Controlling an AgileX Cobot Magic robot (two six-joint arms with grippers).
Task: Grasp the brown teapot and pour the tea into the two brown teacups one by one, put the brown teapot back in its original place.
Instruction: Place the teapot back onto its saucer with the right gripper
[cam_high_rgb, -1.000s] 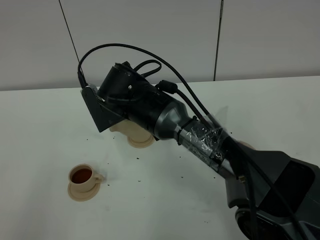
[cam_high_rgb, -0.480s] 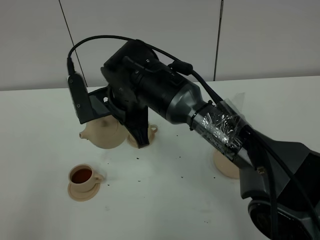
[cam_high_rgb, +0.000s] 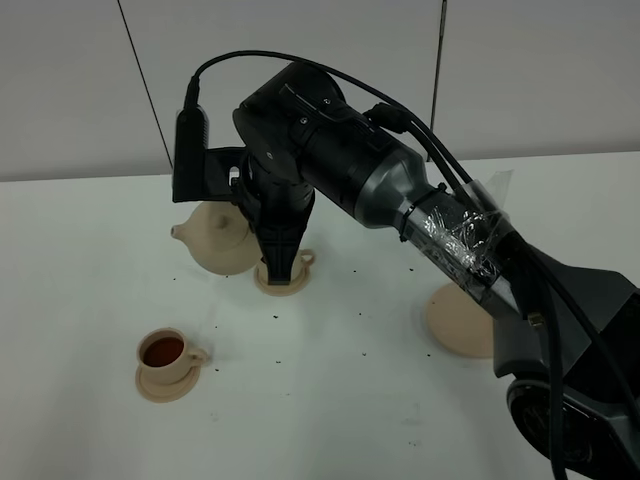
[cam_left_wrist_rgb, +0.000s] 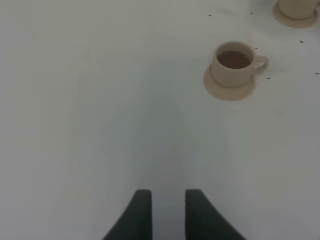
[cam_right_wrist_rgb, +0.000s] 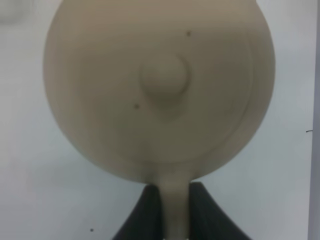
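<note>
The brown teapot (cam_high_rgb: 218, 240) is held level, spout pointing left, just left of the far teacup (cam_high_rgb: 296, 268). My right gripper (cam_high_rgb: 276, 262) is shut on the pot's loop handle (cam_right_wrist_rgb: 175, 200); the right wrist view looks down on the domed lid and its knob (cam_right_wrist_rgb: 165, 75). That gripper hides most of the far teacup and its contents. The near teacup (cam_high_rgb: 165, 353) stands on its saucer, filled with dark tea, and shows again in the left wrist view (cam_left_wrist_rgb: 234, 62). My left gripper (cam_left_wrist_rgb: 167, 212) hovers open over bare table, holding nothing. The original place, a wide saucer (cam_high_rgb: 458, 322), lies empty at the right.
Small dark specks are scattered over the white table (cam_high_rgb: 330, 400). A grey panelled wall (cam_high_rgb: 500, 80) runs along the table's back edge. The right arm (cam_high_rgb: 450, 240) stretches diagonally from the lower right across the middle.
The right wrist has rotated back and risen. The teapot, earlier hidden behind the wrist over the far teacup, has come out level and shifted up and slightly right. The left gripper has stayed open.
</note>
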